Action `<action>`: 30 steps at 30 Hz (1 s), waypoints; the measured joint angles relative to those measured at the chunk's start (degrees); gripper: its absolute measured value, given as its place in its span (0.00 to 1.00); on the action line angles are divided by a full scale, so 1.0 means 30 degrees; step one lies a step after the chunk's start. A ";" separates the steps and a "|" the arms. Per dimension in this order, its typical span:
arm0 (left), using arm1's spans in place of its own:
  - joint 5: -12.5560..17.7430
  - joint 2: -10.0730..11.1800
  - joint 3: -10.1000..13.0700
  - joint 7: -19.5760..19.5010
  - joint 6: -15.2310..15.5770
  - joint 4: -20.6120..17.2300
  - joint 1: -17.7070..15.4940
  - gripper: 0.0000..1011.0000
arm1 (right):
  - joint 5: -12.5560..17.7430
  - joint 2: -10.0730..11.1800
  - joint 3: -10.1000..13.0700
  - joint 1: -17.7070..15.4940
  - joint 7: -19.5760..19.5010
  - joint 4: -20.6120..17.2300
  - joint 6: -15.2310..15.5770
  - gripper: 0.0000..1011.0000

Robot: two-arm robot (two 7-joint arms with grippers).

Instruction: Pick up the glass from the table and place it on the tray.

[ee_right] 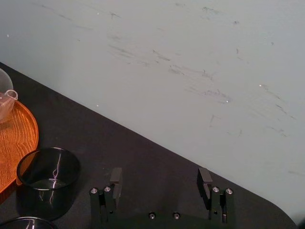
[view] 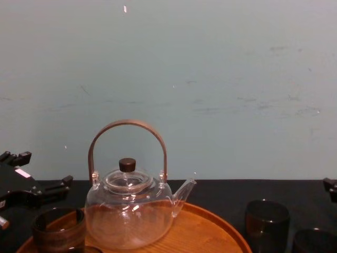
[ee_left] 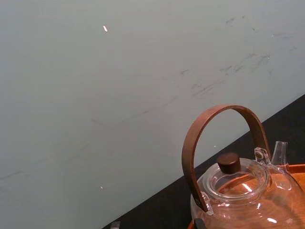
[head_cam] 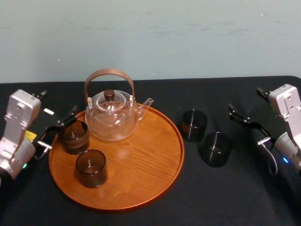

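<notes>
The round wooden tray [head_cam: 141,155] sits on the black table [head_cam: 211,92]. A teapot [head_cam: 113,117] stands at the back of the tray. Two small dark glasses are on the tray too. The left-edge glass [head_cam: 74,136] stands by the tray's left rim, next to the teapot. The front glass [head_cam: 91,168] stands closer to the robot. The left gripper [head_cam: 59,128] is right beside the left-edge glass. Its fingers are spread wide and do not pinch the glass, so it stands upright on the wood by itself. Two more glasses wait on the table, to the right of the tray. The third glass [head_cam: 194,125] is near the tray's rim but does not touch it. The fourth glass [head_cam: 216,149] is just beside the third one and a bit closer to the robot. The right gripper [head_cam: 245,125] is farther to the right, apart from both of them. Its fingers are spread too, and nothing is between them. I think the job is done for the left-edge glass, since it is on the tray and let go. What looks left is to put a glass from the table on the tray. The two on the table have not been picked up yet.
</notes>
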 joint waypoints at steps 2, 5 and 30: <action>-0.0001 0.0000 0.0000 0.0000 0.0000 0.0000 0.0000 0.99 | 0.0000 0.0000 0.0000 0.0000 0.0000 0.0000 0.0001 0.99; -0.0001 0.0000 0.0001 -0.0001 0.0001 0.0001 0.0000 0.99 | 0.0000 0.0000 -0.0001 0.0000 0.0000 -0.0001 0.0001 0.99; -0.0001 0.0000 0.0001 -0.0001 0.0000 0.0001 0.0001 0.99 | 0.0000 0.0000 -0.0001 0.0000 0.0000 0.0000 0.0001 0.99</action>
